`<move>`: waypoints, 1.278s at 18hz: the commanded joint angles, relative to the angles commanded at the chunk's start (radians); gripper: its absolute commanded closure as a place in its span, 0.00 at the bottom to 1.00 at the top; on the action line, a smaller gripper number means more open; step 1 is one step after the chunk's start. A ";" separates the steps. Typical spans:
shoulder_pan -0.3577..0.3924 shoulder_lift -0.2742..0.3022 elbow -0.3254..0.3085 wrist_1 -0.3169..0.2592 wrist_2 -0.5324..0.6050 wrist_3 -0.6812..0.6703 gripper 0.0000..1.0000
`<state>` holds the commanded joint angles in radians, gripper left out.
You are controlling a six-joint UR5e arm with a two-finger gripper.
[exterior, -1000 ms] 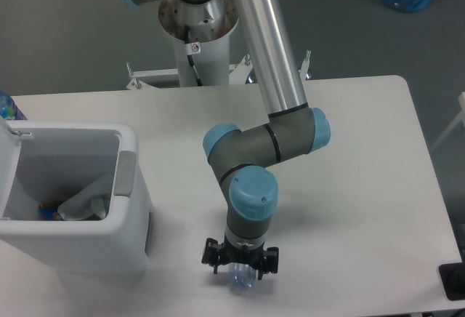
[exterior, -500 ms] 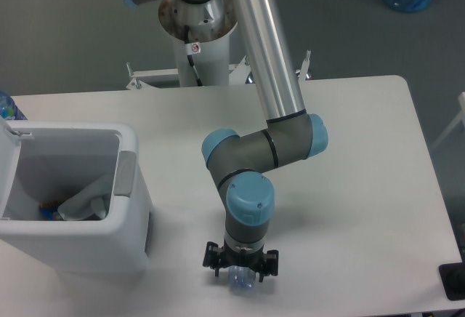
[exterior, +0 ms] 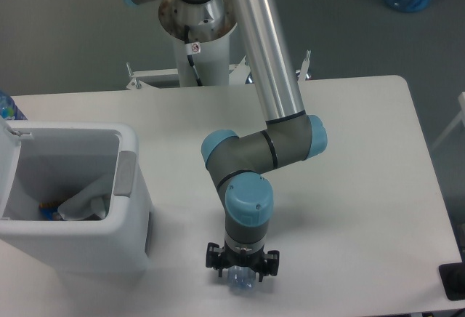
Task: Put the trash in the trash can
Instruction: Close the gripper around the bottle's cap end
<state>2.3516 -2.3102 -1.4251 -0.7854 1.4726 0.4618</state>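
A clear plastic item with a bluish tint (exterior: 240, 280), most likely the bottle, lies on the white surface (exterior: 363, 186) near its front edge, almost wholly hidden under the wrist. The black two-finger claw (exterior: 242, 267) stands straight down over it with a finger on either side; whether the fingers press on the plastic or only straddle it cannot be told from this overhead view.

The boxy white plastic trash can with its grey side panel (exterior: 73, 193) stands well apart, at the left edge of the surface, with pale crumpled material already lying inside.

The step in hand appears to be the grasp. To do it well, the claw should close across the bottle's narrow width, gently enough not to crush or squirt the slippery plastic sideways, then lift high enough to clear the can's thick rim before moving left.

A small red-and-white round sticker (exterior: 195, 47) sits on the robot's white pedestal (exterior: 200, 55); it is too small to read. No other writing shows.
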 joint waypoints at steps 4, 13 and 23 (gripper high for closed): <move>0.000 0.000 0.000 0.000 0.008 0.000 0.31; -0.003 0.002 0.002 0.005 0.009 0.002 0.36; -0.003 0.009 0.012 0.005 0.009 0.003 0.40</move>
<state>2.3485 -2.3010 -1.4128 -0.7808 1.4818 0.4648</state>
